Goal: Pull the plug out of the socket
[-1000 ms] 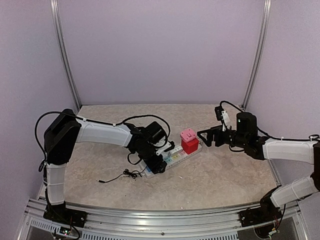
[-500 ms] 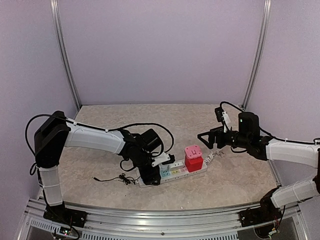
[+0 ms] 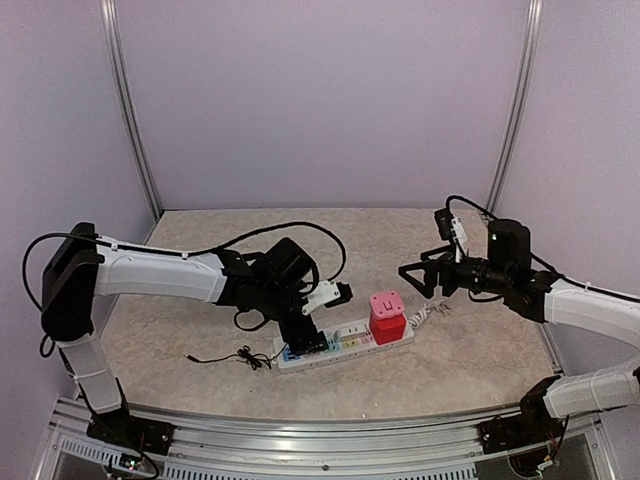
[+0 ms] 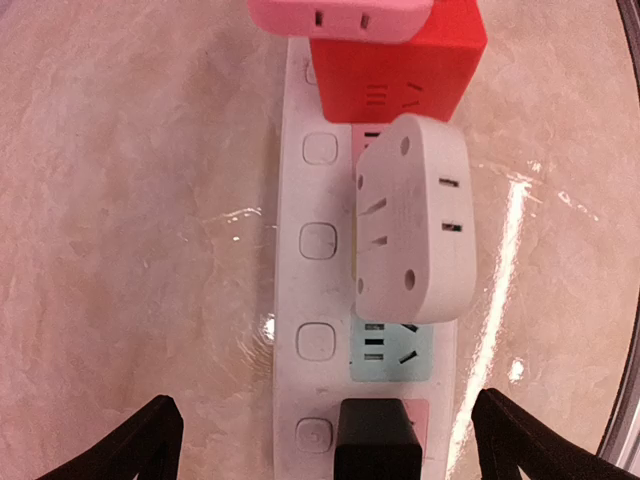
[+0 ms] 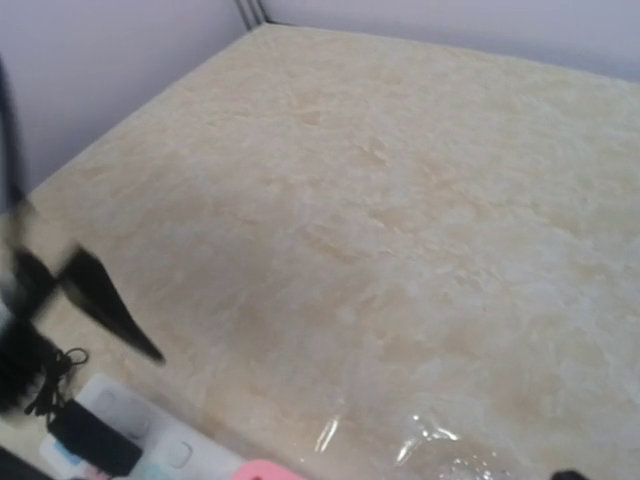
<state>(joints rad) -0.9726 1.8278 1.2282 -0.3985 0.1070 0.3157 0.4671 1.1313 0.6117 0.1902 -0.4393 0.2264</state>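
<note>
Left arm stretched low across table (image 3: 470,350), wrist bent down over left end of power strip (image 3: 352,340), which lies front-centre. Left claw (image 4: 328,402) wide open, straddling strip, gripping nothing. Black plug (image 4: 375,448) seated in next-to-end outlet between fingers (image 4: 140,450). Right arm reaching inward; right claw (image 3: 408,280) spread, empty, hovering near red cube adapter (image 3: 387,322).

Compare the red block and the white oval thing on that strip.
The red block is boxy with a pink top; the white oval thing is rounded, all white. The red block sits near one end of the power strip, the white oval thing mid-strip. Both have their own slots.
</note>
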